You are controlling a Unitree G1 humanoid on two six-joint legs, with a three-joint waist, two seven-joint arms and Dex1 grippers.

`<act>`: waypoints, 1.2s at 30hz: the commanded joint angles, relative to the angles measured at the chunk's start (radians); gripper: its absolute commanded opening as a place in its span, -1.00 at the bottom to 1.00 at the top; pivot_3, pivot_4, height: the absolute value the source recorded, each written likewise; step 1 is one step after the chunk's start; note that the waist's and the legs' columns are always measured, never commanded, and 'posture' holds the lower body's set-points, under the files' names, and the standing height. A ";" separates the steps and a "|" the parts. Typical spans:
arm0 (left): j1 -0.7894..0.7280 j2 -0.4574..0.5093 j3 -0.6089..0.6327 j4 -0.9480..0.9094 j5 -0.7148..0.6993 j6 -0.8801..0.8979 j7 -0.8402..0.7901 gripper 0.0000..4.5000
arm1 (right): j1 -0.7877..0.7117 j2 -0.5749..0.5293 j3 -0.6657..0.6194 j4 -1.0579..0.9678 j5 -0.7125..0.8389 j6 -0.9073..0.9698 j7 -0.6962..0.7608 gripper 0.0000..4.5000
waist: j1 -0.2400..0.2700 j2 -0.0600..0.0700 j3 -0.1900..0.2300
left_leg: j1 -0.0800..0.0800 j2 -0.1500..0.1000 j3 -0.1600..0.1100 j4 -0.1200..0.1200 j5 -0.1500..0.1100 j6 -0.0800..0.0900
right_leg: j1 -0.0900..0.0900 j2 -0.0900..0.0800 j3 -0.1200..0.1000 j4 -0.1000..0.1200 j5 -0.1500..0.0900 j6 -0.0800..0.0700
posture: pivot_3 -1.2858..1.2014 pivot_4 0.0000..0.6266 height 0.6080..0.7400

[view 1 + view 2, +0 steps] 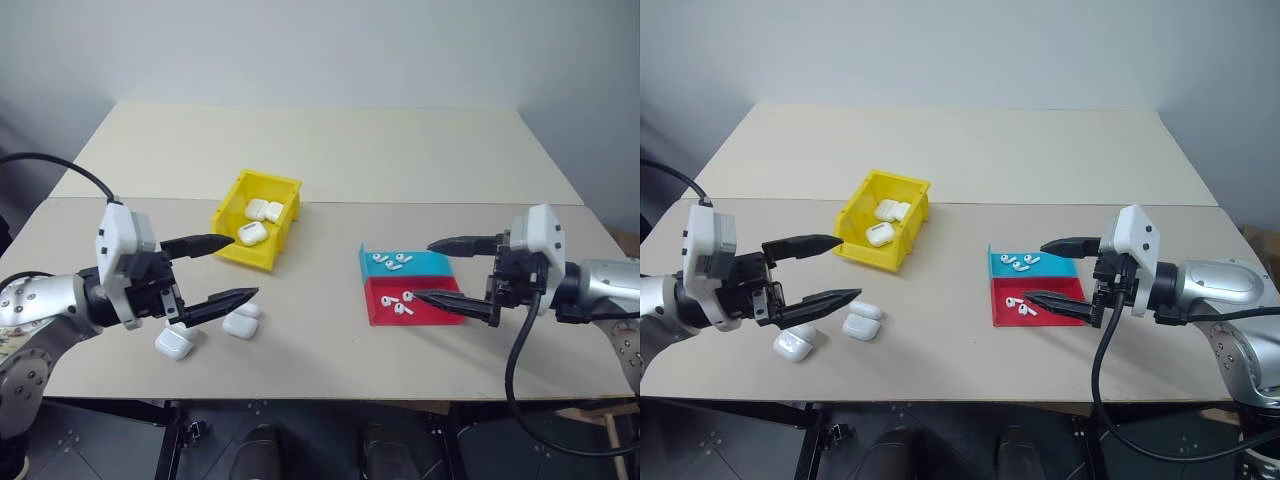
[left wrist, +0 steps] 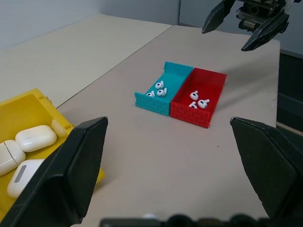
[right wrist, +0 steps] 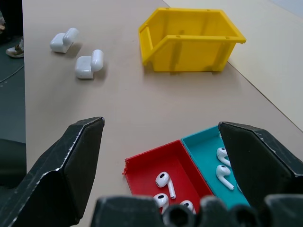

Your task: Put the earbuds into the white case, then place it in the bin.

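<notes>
Hovering above the beige table (image 1: 330, 160), the left gripper (image 1: 222, 270) holds its two black fingers spread wide with nothing between them. Just below its lower finger lie two small glossy white earbud cases (image 1: 241, 323) with their lids flipped open. The bright yellow plastic bin (image 1: 258, 216) sits just beyond that gripper and already holds three closed white cases (image 1: 262, 211). The right gripper (image 1: 436, 269) also stands wide open and empty, poised over the shallow tray (image 1: 420, 312) made of a blue half and a red half. Tiny white stemmed earbuds (image 1: 392, 261) lie loose in the blue half, and more (image 1: 399, 302) lie in the red half.
</notes>
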 commanded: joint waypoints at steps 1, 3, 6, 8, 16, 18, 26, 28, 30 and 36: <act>-0.002 0.005 0.029 -0.012 -0.029 -0.010 -0.011 1.00 | -0.018 -0.011 -0.019 -0.015 0.012 -0.004 0.003 0.99 | 0.000 0.000 0.000 | 0.000 0.000 0.000 0.000 0.000 0.000 | 0.000 0.000 0.000 0.000 0.000 0.000 | 0.03 -0.52 1.00; -0.009 0.005 0.032 -0.013 -0.048 0.008 0.006 1.00 | -0.019 -0.011 -0.019 -0.014 0.011 -0.004 0.003 0.99 | 0.000 0.000 0.000 | 0.000 0.000 0.000 0.000 0.000 0.000 | 0.000 0.000 0.000 0.000 0.000 0.000 | 0.03 -0.52 1.00; -0.018 0.025 0.035 -0.005 -0.056 0.022 0.015 1.00 | -0.019 -0.009 -0.021 -0.015 0.008 -0.005 -0.004 0.99 | 0.000 0.000 0.000 | 0.000 0.000 0.000 0.000 0.000 0.000 | 0.000 0.000 0.000 0.000 0.000 0.000 | 0.03 -0.52 1.00; -0.018 0.034 0.034 -0.007 -0.044 0.028 0.025 1.00 | -0.017 -0.011 -0.023 -0.015 0.008 -0.004 -0.005 0.99 | 0.000 0.000 0.000 | 0.000 0.000 0.000 0.000 0.000 0.000 | 0.000 0.000 0.000 0.000 0.000 0.000 | 0.03 -0.52 1.00; -0.037 0.062 0.099 -0.023 -0.028 0.030 0.100 1.00 | -0.080 -0.016 0.001 0.004 -0.022 0.023 -0.056 0.99 | -0.004 0.000 0.000 | 0.000 0.000 0.000 0.000 0.000 0.000 | 0.000 0.000 0.000 0.000 0.000 0.000 | 0.03 -0.52 1.00; -0.036 0.107 0.115 -0.030 -0.034 0.095 0.135 1.00 | -0.086 -0.020 -0.001 -0.001 -0.022 0.038 -0.068 0.99 | -0.004 0.000 0.000 | 0.000 0.000 0.000 0.000 0.000 0.000 | -0.001 0.000 0.000 0.000 0.000 0.000 | 0.03 -0.52 1.00; -0.202 0.555 -0.141 0.019 -0.138 0.597 0.173 1.00 | -0.058 -0.026 -0.017 -0.079 -0.025 0.110 -0.160 0.99 | -0.004 -0.001 0.001 | 0.000 0.000 0.001 -0.001 0.000 0.000 | -0.001 0.000 0.001 0.001 0.000 0.000 | 0.03 -0.52 1.00; -0.294 0.594 -0.221 0.045 -0.159 0.686 0.180 1.00 | -0.046 -0.036 -0.020 -0.102 -0.018 0.132 -0.168 0.99 | -0.004 -0.001 0.001 | 0.000 0.000 0.001 -0.002 0.000 0.000 | -0.002 0.000 0.000 0.001 -0.001 0.000 | 0.03 -0.52 1.00; -0.405 0.602 -0.303 0.066 -0.174 0.789 0.180 1.00 | -0.035 -0.040 -0.026 -0.120 -0.008 0.151 -0.176 0.99 | -0.004 -0.001 0.001 | 0.000 0.000 0.001 -0.003 0.000 0.000 | -0.002 0.000 0.000 0.001 -0.001 0.000 | 0.03 -0.52 1.00; -0.709 0.665 -0.632 0.134 -0.244 0.955 0.264 1.00 | -0.018 -0.052 -0.021 -0.163 0.000 0.198 -0.195 0.99 | -0.007 -0.002 0.001 | -0.001 0.000 0.001 -0.002 0.000 0.000 | -0.002 0.000 0.001 0.001 -0.001 0.000 | 0.03 -0.52 1.00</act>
